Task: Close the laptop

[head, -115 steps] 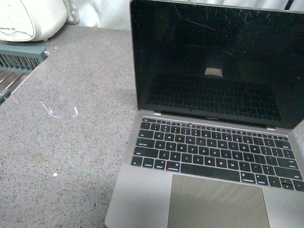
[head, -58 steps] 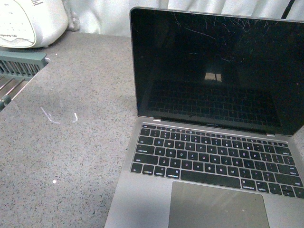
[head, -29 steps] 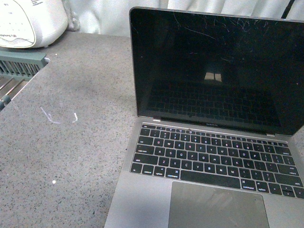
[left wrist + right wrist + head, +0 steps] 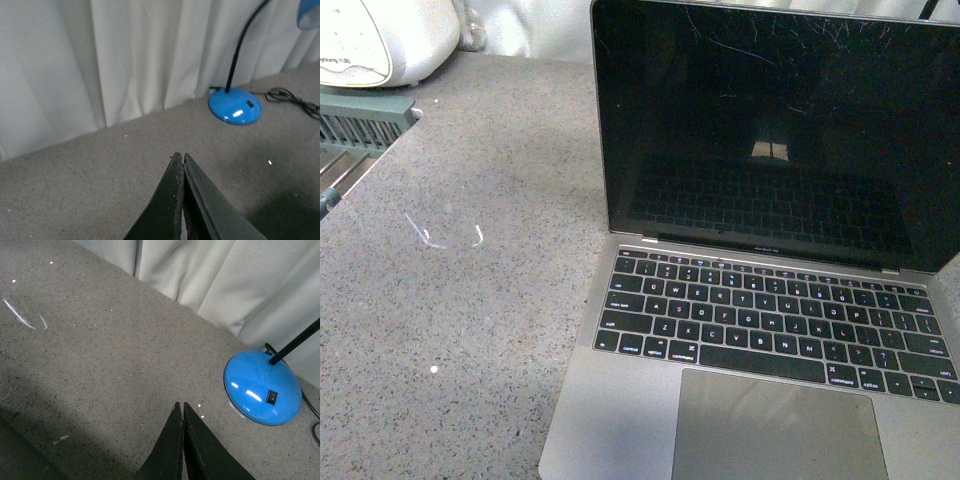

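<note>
- The tabletop [image 4: 470, 300] is sitting a little higher in the front view than half a second ago; the camera seems to be tilting, nothing on it moving.
- The laptop [image 4: 770, 330] is resting on its right part, lid standing open as before, so closing is not begun.
- The left tool [image 4: 182, 160] and right tool [image 4: 179, 407] are hovering with tips pressed together, off the lid.

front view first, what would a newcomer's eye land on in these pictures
The open laptop dominates, filling the right half of the front view on the grey counter, its dark screen raised and covered in scratches. Next comes the bright blue lamp base by the white curtain, seen in both wrist views beyond the shut left end effector and the shut right end effector.
</note>
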You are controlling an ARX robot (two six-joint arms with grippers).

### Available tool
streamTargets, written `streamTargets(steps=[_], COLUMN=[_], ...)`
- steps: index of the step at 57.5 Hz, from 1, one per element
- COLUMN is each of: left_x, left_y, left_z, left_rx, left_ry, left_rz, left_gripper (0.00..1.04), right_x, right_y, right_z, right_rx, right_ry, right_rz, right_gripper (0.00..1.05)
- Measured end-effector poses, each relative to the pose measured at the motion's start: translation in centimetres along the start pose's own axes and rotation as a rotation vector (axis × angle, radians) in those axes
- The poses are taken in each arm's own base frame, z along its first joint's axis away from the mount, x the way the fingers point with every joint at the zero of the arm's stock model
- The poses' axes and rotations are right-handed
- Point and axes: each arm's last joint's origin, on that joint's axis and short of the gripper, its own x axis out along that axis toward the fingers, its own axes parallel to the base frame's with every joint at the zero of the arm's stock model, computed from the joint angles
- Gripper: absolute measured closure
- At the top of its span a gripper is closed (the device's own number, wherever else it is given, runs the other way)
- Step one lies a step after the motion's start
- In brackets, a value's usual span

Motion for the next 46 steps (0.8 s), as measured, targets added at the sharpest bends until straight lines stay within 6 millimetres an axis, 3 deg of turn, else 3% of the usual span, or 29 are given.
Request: streamTargets(steps=[18,46], left_x=[0.8,1.0], left_y=[-2.3,-3.0], left_z=[-1.1,-2.6], left_rx=[0.068,0.072], left_ry=[0.041,0.092], left_rz=[-0.088,-0.129], left_gripper=[1.01,1.01], right_x=[1.0,3.5], right_y=[0.3,1.6], right_z=[0.6,2.6], right_rx=[-0.016,-0.064], right_ry=[0.027,0.026], right_rz=[0.086,0.210], right_gripper=[1.04,1.04])
